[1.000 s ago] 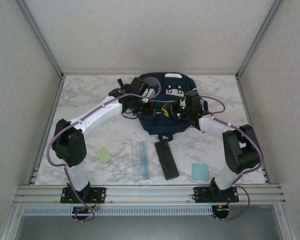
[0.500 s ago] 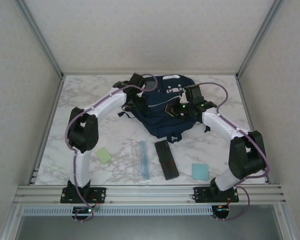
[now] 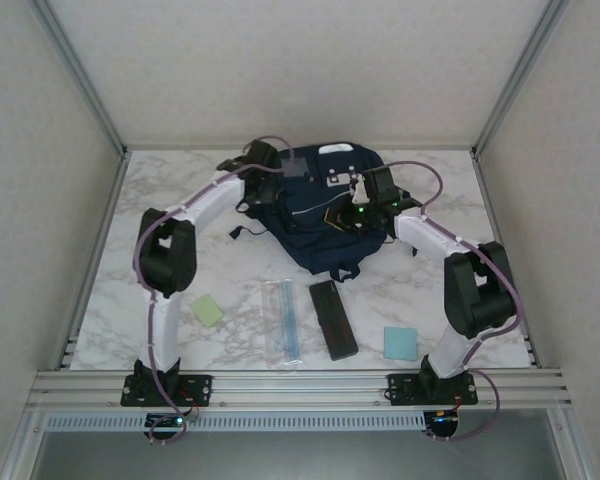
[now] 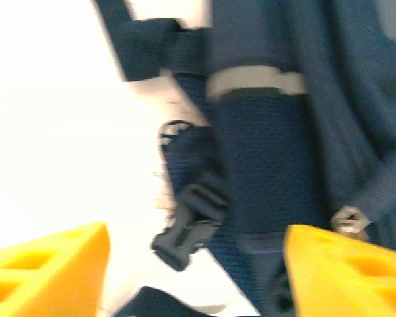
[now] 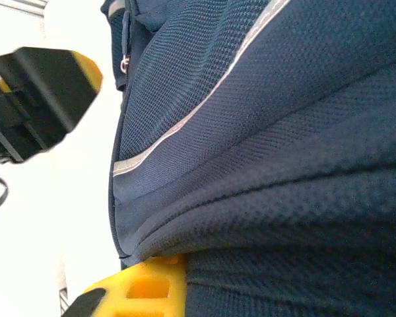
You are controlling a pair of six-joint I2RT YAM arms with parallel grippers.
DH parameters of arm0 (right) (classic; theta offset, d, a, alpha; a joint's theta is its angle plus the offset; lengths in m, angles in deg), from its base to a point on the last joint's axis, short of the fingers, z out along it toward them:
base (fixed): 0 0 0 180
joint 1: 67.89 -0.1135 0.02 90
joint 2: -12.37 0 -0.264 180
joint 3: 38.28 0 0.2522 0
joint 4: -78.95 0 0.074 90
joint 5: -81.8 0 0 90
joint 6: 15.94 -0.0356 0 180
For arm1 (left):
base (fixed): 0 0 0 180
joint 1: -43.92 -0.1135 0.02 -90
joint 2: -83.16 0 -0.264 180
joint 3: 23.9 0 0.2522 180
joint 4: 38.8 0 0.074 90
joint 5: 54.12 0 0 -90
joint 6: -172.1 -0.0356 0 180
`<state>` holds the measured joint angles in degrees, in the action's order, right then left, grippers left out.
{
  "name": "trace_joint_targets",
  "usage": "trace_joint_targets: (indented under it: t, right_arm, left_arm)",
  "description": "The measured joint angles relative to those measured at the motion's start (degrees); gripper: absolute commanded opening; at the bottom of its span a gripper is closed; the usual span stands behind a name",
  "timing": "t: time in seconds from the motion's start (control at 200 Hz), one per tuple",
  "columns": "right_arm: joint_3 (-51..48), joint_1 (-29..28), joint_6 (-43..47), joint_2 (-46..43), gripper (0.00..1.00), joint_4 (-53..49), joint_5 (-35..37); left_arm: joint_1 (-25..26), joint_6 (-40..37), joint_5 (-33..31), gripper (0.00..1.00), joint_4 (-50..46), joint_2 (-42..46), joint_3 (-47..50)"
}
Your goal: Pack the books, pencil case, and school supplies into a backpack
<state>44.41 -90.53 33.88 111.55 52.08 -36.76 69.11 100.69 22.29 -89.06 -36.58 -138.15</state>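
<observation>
The left hand (image 4: 197, 261) has just popped wide open. Its yellow fingers (image 4: 46, 264) stand far apart over a dark strap buckle (image 4: 188, 231) and hold nothing. It has moved up to the 10 o'clock corner of the big navy-blue cloth backpack (image 3: 305, 235) on the marble desk (image 3: 160, 175). The right hand (image 3: 352, 213), near the bag's 3 o'clock side, is squeezed narrow and seems to pinch the cloth. I think the bag is only being set up. At its 6 o'clock wait the pale green square pad (image 3: 208, 311), the long clear ruler (image 3: 283, 320), the long black pencil case (image 3: 333, 319) and the light blue square pad (image 3: 400, 342).
</observation>
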Motion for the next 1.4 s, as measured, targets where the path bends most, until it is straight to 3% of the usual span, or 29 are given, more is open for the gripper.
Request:
trace_joint_targets:
  t: [0.05,0.07,0.135,0.195,0.305,0.591,0.786,1.076,1.401]
  right_arm:
    - [0.85,-0.07,0.04,1.25,0.0,0.0,-0.07]
    - [1.25,-0.13,0.15,1.84,0.05,0.0,-0.02]
    - [2.86,-0.15,0.22,3.23,0.44,-0.17,0.02]
    - [4.61,-0.2,0.46,4.28,0.67,-0.7,0.09]
    - [7.04,-0.52,0.9,4.48,0.98,-3.34,2.21]
    - [5.42,-6.25,6.73,-6.45,0.99,-18.97,16.96]
    - [-2.43,-17.07,9.66,-14.05,0.99,-26.23,26.77]
    - [-5.31,-33.14,12.22,-8.48,0.99,-32.96,36.02]
    - [-11.72,-35.54,12.44,-2.86,0.99,-32.11,37.24]
  left_arm:
    - [-1.49,1.49,0.17,1.0,0.94,4.17,4.5]
    - [-1.81,2.03,0.42,1.0,1.2,5.81,5.97]
    - [-2.21,3.58,1.44,1.0,1.95,11.96,10.51]
    - [-1.77,4.72,2.89,1.0,2.54,16.85,13.11]
    - [-1.09,6.93,6.19,1.0,5.14,23.67,17.44]
    - [-1.01,12.87,11.61,1.0,11.45,29.92,33.66]
    - [-1.01,15.82,13.62,1.0,14.36,31.01,36.24]
    - [-1.01,17.07,14.25,1.0,14.64,31.08,35.67]
    - [-1.01,17.07,14.75,1.0,14.64,33.62,35.69]
